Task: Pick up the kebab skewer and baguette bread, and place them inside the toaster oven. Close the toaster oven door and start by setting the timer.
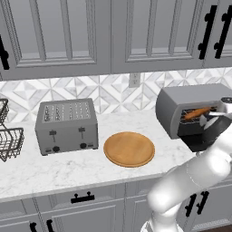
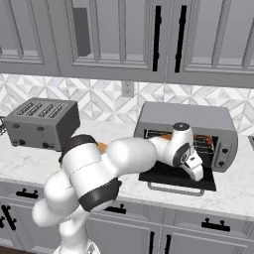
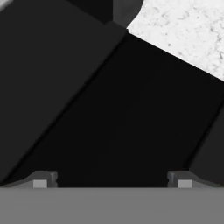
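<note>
The toaster oven [image 1: 181,102] stands at the right of the counter with its door [image 2: 171,174] folded down flat. The orange-brown baguette bread [image 1: 197,113] lies on the wire rack inside. Small dark red chunks of the kebab skewer [image 2: 208,141] show on the rack's right side, partly hidden by my hand. My gripper [image 2: 197,172] hangs just above the open door, pointing down at its dark glass [image 3: 122,122]. It is open, the fingertips [image 3: 40,180] wide apart with nothing between them. The silver bar handle [image 2: 173,190] runs along the door's front edge.
A round wooden board [image 1: 129,149] lies left of the oven, and a grey slot toaster [image 1: 67,126] stands further left. A wire basket [image 1: 10,138] sits at the counter's far left. Two knobs [image 2: 224,150] are on the oven's right panel. Upper cabinets [image 1: 90,31] hang overhead.
</note>
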